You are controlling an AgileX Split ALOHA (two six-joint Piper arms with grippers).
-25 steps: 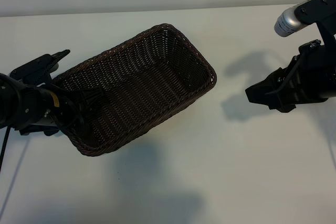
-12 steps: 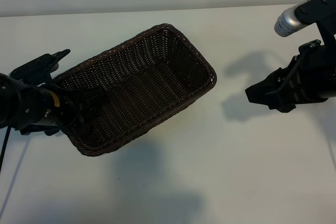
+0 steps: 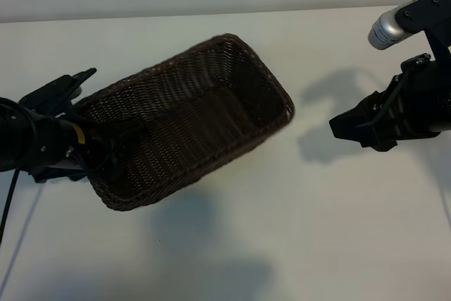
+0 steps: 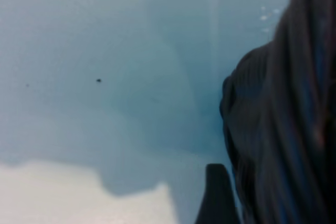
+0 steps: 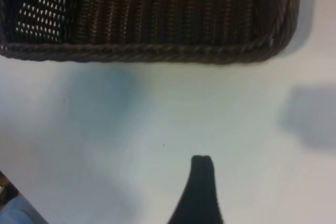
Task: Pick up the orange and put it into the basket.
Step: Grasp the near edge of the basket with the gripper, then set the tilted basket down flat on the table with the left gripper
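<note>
The dark-brown wicker basket [image 3: 243, 51] lies slantwise on the white table left of centre, and it is blurred. My left gripper [image 3: 104, 116] is at the basket's left end, open, with its jaws astride the end wall. In the left wrist view one dark finger [image 4: 215, 195] stands just beside the basket [image 4: 283, 129] with a thin strip of table between them; the other finger is hidden. My right gripper [image 3: 340, 129] hovers open at the right, well apart from the basket, holding nothing. Its wrist view shows the basket's braided rim [image 5: 157, 51]. The orange is out of view.
The white table [image 3: 303, 230] is bare in front of and to the right of the basket. A wall runs along the table's far edge. Both arms cast shadows onto the table.
The basket has shifted and now looks blurred; its right end has swung slightly right and towards the front. The left gripper's jaws have drawn closer together. The right arm has not moved.
</note>
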